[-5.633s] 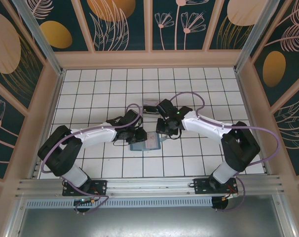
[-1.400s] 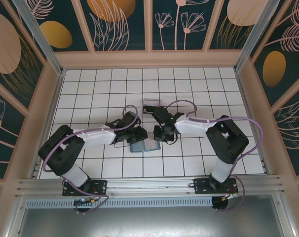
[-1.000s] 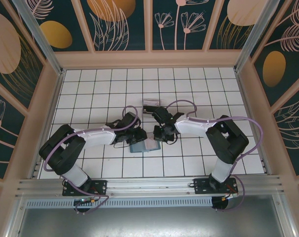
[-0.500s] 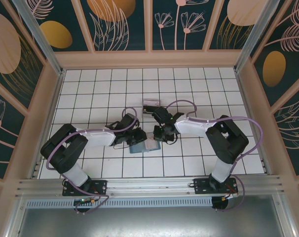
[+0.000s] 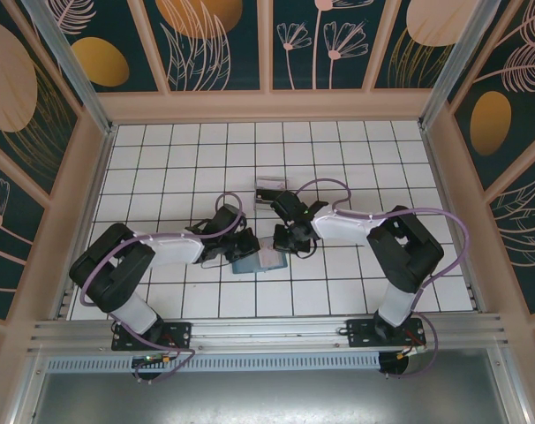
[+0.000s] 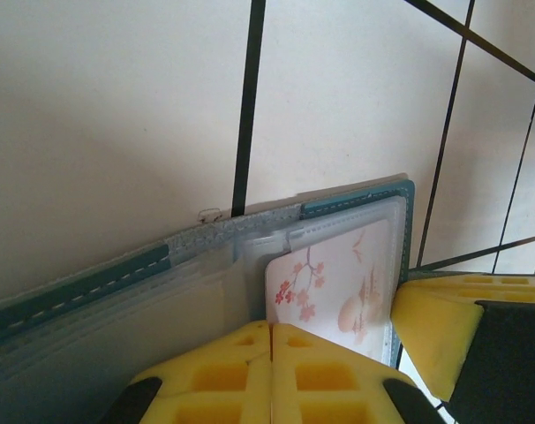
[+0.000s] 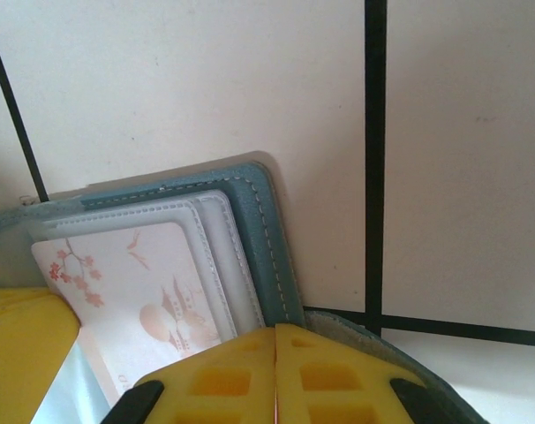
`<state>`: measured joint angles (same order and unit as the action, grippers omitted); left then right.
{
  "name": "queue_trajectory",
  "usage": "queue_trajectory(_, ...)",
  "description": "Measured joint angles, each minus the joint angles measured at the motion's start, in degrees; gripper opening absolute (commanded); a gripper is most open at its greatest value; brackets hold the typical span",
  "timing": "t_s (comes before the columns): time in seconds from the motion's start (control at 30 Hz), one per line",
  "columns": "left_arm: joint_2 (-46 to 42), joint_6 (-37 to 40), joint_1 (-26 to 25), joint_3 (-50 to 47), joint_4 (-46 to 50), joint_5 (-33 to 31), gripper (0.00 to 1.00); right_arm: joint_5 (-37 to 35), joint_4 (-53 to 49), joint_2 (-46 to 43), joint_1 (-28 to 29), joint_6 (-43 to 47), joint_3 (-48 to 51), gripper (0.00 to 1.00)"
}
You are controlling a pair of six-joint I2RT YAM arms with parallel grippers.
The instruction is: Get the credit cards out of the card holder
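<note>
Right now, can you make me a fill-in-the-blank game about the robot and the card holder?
The left gripper and right gripper are both ___.
Their fingers are coloured ___.
The card holder lies on white tiles with ___ lines.
Missing words: shut, yellow, black.

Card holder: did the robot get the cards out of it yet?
Not yet. Done: the card holder lies open on the tiles, clear sleeves showing. In hand: the left gripper and right gripper are both shut right at it, one on each side. Left: the blossom-print card sits inside a sleeve, so pulling cards out is left to do.
</note>
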<state>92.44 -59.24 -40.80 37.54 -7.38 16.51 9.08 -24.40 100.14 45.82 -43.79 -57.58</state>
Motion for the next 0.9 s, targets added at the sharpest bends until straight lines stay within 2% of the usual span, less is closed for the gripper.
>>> queue_trajectory(0.63, -4.55, 0.04, 0.00, -2.29, 1.62, -0.50, 0.04, -0.02, 0.00, 0.02, 0.04, -0.02, -0.13, 0.06)
queue_trajectory(0.9, -3.69, 0.24, 0.00, -2.62, 1.49, -0.37, 0.04, 0.02, -0.02, 0.00, 0.52, -0.28, -0.52, 0.31)
